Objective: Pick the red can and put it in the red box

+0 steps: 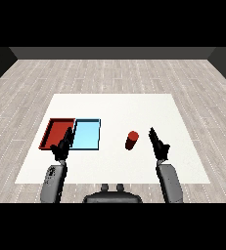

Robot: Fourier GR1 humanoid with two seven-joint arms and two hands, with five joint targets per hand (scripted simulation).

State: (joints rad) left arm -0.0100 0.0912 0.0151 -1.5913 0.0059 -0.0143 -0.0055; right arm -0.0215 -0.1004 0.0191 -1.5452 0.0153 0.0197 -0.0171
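Nearest you, at five o'clock in the head view, the grey right forearm rises to the black right hand (158, 144). Its fingers are straight and lie together, pointing toward twelve o'clock. They hold nothing and touch nothing. At seven o'clock, the left forearm ends in the black left hand (62, 146). Its fingers are likewise extended and empty, and they overlap the near edge where the two trays meet; you cannot tell from this view whether they touch it.

Just beyond, near the centre of the white table (119, 168), the small red cylindrical can (131, 140) stands upright. It lies at nine o'clock from the right hand, near it but apart, with bare table between them.

At about nine o'clock from the view's centre lie the shallow red tray (53, 132) and, against its right side, the light blue tray (87, 135). You see nothing inside either one.

Progress, as you may judge it: nothing is done. The can is ungrasped and well apart from the red tray. Remaining are the reach, closing the hand round the can, the lift, the carry leftward past the blue tray, and the release.
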